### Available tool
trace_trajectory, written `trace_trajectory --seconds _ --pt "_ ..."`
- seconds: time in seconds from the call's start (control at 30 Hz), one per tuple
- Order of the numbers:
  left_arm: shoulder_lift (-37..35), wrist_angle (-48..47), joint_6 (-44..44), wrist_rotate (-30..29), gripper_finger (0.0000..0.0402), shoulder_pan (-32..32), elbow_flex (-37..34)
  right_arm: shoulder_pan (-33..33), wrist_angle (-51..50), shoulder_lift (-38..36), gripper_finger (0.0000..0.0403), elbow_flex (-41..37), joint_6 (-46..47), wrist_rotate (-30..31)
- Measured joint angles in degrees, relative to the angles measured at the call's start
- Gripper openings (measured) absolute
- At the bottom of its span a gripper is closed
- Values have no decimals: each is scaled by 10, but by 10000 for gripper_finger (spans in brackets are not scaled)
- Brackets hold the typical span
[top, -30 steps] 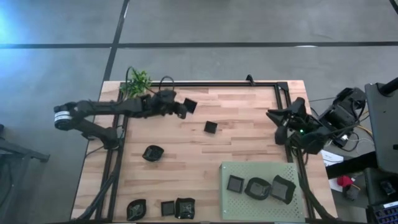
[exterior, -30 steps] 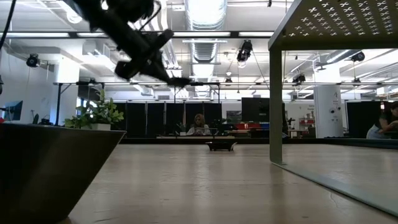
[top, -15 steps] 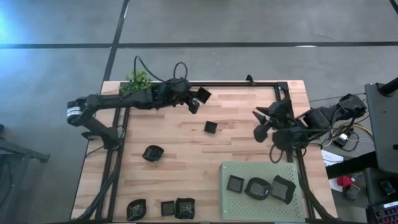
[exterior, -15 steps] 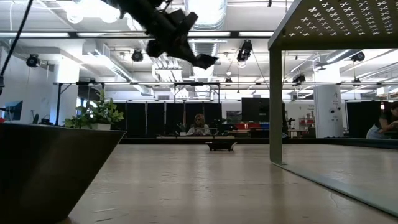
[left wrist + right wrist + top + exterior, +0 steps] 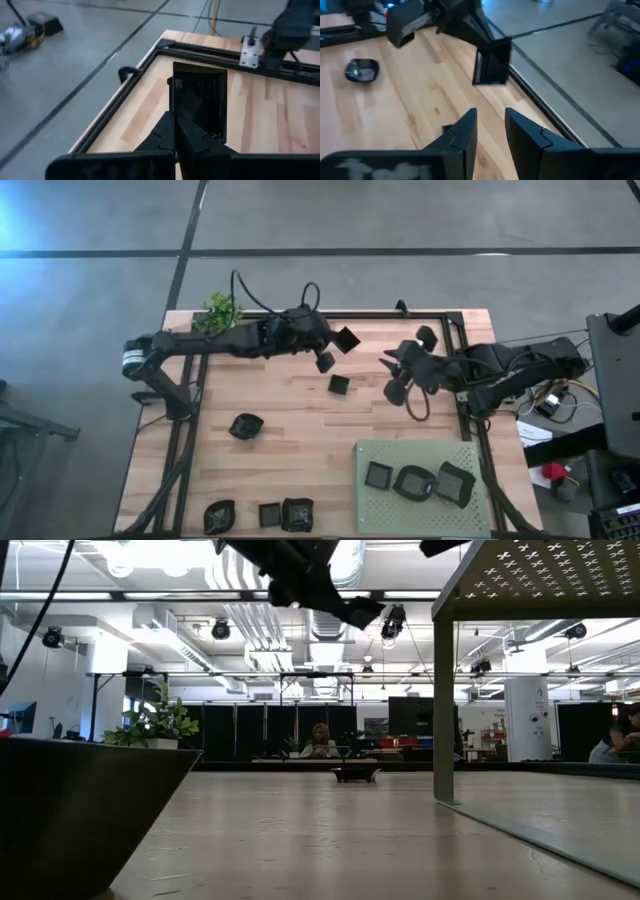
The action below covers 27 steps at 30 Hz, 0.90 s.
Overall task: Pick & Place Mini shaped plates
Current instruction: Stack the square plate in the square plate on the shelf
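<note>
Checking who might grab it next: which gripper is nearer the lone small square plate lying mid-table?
Left. The left gripper, shut on another square plate, hangs just behind the lone plate; the open right gripper sits farther off to its side.

One square black plate point(image 5: 346, 339) is held aloft; others lie scattered on wood, three on the mat.

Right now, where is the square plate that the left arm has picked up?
In the high view the square plate is held in the left hand, lifted above the table's far middle. The right hand faces it, open, and a small square dish lies just below.
</note>
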Motion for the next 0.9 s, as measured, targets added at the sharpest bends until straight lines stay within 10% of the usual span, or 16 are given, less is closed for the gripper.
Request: trace_trajectory --seconds 0.37,0.9 --pt "0 31 50 0 0 -38 4 -81 87 34 71 -5 -113 -117" --pt "0 36 46 0 0 -40 6 -107 89 60 72 -5 -148 -120"
